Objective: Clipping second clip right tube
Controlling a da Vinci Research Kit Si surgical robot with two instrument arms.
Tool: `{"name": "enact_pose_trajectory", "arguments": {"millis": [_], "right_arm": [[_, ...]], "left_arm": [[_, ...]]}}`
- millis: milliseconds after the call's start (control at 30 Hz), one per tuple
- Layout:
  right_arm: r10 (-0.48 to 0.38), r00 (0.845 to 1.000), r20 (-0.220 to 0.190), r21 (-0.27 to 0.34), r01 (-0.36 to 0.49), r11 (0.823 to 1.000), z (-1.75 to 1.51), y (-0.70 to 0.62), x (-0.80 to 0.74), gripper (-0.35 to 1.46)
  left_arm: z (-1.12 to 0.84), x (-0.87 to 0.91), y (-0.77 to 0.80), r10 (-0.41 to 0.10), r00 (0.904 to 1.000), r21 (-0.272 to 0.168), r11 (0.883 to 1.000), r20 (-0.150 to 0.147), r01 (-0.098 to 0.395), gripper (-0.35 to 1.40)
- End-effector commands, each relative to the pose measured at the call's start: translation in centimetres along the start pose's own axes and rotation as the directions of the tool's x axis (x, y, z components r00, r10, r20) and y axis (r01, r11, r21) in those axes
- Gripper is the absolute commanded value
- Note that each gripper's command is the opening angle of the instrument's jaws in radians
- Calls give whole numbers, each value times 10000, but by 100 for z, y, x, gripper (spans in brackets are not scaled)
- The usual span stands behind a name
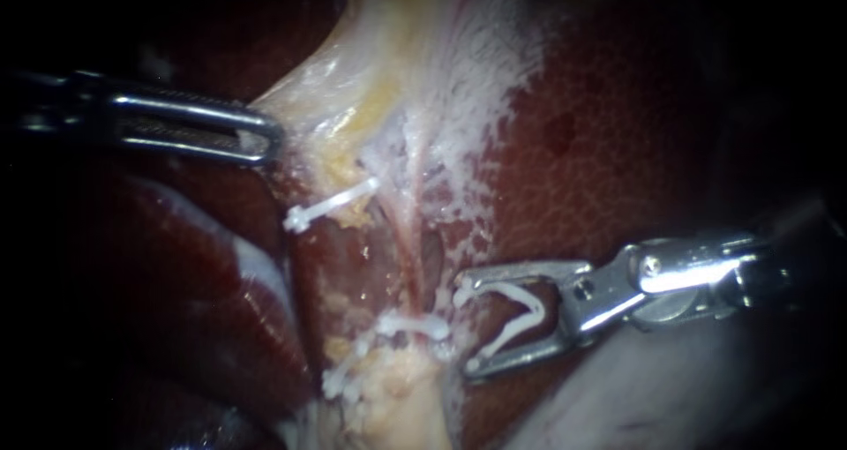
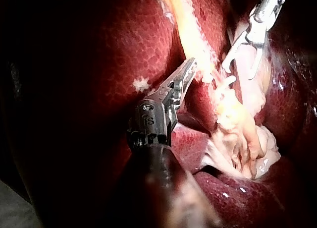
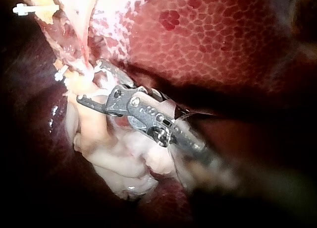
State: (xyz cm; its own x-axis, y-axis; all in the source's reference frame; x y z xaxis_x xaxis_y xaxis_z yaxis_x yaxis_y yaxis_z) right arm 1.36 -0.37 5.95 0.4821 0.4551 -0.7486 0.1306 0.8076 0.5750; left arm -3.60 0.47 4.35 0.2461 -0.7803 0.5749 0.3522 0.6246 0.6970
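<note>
The approach step is in hand. An open clip (image 1: 520, 313) is carried between the wide-spread jaws of the right instrument (image 1: 463, 326), one leg against each jaw, just beside the right tube (image 1: 410, 256) and not yet around it. A fitted clip (image 1: 415, 326) already crosses that tube. Pale tissue (image 1: 353, 88) is held taut in the closed jaws of the left instrument (image 1: 269, 141). Next, the tube must be straddled, then squeezed.

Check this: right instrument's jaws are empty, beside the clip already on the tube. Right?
Not empty: the endoscope view shows the right instrument holding a white open clip between its jaws. It is beside the placed clip on the tube, as you said.
</note>
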Motion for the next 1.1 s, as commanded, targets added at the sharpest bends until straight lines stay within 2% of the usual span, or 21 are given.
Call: {"name": "enact_pose_trajectory", "arguments": {"millis": [33,200,467,667,833,1100], "right_arm": [[212,9998,-13,-17,-212,9998,3,2,2,60],[843,9964,-35,60,-843,9964,15,8,8,60],[1352,9908,27,413,-1352,9900,36,16,18,58],[1780,9836,304,1319,-1804,9747,51,15,19,53],[2205,9748,350,1503,-2233,9631,58,12,19,51],[2525,9673,234,1596,-2529,9542,63,13,21,47]], "left_arm": [[-2,-2,-4,70,10000,-28,10000,40,-70,-35],[-5,-5,-14,102,9999,-69,9999,75,-101,-35],[-5,-5,-15,99,9999,-74,9999,76,-99,-35],[-5,-5,-15,100,9999,-74,9999,76,-99,-35],[-4,-5,-15,101,9999,-77,9999,77,-100,-35],[-4,-5,-15,100,9999,-79,9999,78,-100,-35]]}}
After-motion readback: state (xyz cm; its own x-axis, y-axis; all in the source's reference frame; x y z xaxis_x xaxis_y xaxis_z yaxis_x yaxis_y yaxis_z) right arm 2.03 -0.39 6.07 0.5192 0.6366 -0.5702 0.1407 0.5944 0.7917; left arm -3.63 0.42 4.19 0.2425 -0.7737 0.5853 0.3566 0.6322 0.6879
